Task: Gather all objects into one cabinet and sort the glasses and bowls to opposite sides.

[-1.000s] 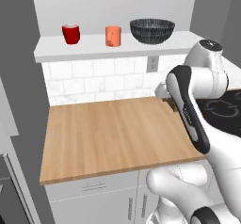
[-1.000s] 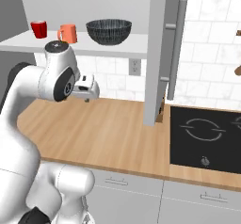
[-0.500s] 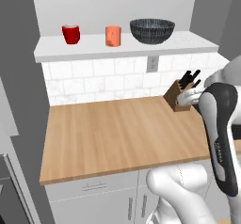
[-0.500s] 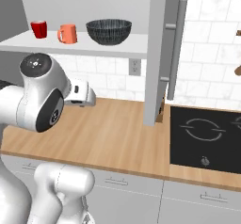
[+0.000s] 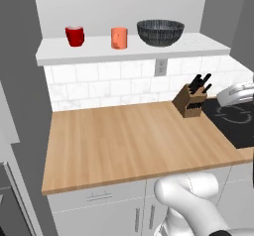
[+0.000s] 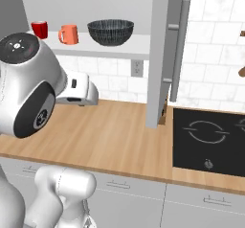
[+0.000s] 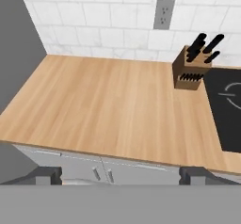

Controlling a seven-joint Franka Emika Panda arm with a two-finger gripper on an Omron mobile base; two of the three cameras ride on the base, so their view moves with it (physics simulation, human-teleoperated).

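On the white shelf board (image 5: 99, 54) of the open cabinet a glossy red cup (image 5: 75, 35) stands at the left. A salmon-orange cup (image 5: 119, 37) is in the middle and a wide dark ribbed bowl (image 5: 160, 32) at the right. From the other side they are the red cup (image 6: 39, 29), orange cup (image 6: 69, 34) and bowl (image 6: 110, 31). My gripper (image 7: 121, 177) is open and holds nothing. Its dark fingertips (image 7: 47, 175) stand far apart. It looks down over the wooden counter (image 7: 113, 105), well below and in front of the shelf.
A knife block (image 5: 190, 101) stands at the counter's back right, next to a black cooktop (image 6: 210, 141). A dark grey cabinet side panel (image 6: 160, 54) hangs right of the shelf. My arm's big white joint (image 6: 28, 90) is at the left. A wall outlet (image 7: 164, 13) is on the tiles.
The arm has swung back and out to the right of the left base view, uncovering the knife block. The jaws stay wide apart. The cups and bowl have not moved.
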